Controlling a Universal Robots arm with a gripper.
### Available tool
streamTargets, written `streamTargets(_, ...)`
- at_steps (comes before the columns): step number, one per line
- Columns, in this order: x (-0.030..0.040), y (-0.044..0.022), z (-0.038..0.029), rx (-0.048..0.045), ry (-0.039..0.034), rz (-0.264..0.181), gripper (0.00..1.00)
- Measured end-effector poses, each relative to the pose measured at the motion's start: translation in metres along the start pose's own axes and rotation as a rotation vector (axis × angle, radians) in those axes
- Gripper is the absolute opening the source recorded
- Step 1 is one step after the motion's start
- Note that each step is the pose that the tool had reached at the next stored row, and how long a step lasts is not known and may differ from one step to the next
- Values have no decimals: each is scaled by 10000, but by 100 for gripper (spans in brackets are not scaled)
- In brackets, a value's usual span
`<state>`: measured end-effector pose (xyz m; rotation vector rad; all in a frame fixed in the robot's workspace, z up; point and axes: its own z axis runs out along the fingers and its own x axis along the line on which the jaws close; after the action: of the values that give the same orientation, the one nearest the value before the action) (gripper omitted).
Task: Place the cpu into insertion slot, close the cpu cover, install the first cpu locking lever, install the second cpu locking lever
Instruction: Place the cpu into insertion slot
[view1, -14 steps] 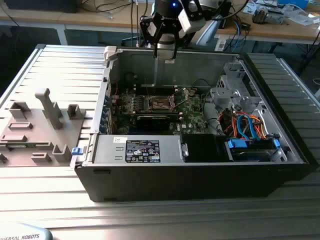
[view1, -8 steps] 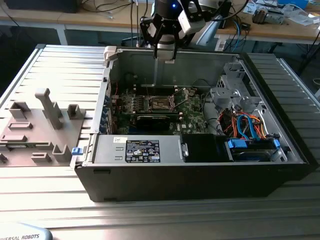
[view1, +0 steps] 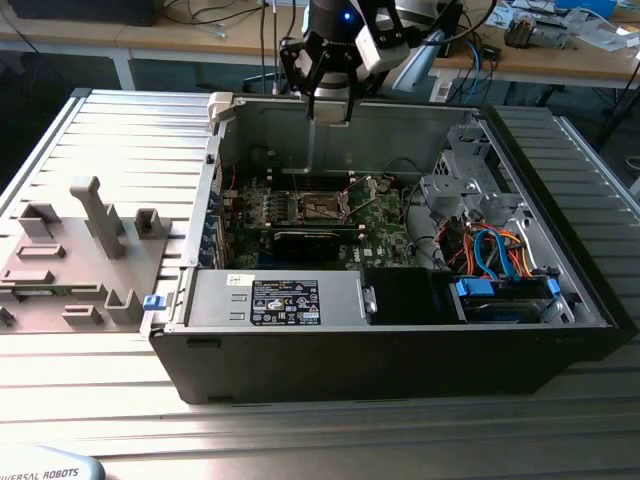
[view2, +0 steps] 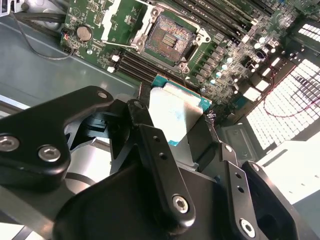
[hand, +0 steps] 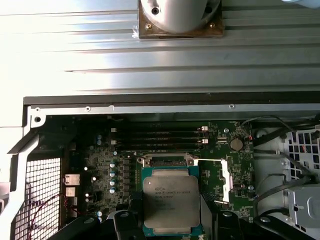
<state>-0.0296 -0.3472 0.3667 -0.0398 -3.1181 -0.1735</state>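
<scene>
Since the insertion slot (view2: 170, 36) shows its dark, bare centre in the second wrist view, I judge that the first step is not yet finished: nothing sits in the socket. The gripper (view2: 175, 127) is closed down on the cpu (view2: 175, 112), its two black fingers (view2: 150, 140) pinching the chip by opposite edges, with the dull silver top facing the first wrist camera. There is no slack that I can see between fingers and chip.

In the exterior view the gripper (view1: 330, 105) hangs over the open computer case (view1: 400, 330), high above the green motherboard (view1: 385, 225) and well above the insertion slot (view1: 318, 207). In the first wrist view the cpu (hand: 170, 197) lies across the socket area, so I read it as roughly lined up overhead, but I cannot tell how true the alignment is.

A pale plate stands off just beside the socket in the second wrist view. I take it to be the cpu cover (view2: 110, 20), swung back on its hinge, so closing it is not done either. I cannot pick out the two locking levers with any confidence. With the socket open, I judge that neither is fastened. All four steps remain, with the first one underway.
</scene>
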Motion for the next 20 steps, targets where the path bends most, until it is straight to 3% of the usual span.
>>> streamTargets(20,-1,-5,48,1,1,-1,54)
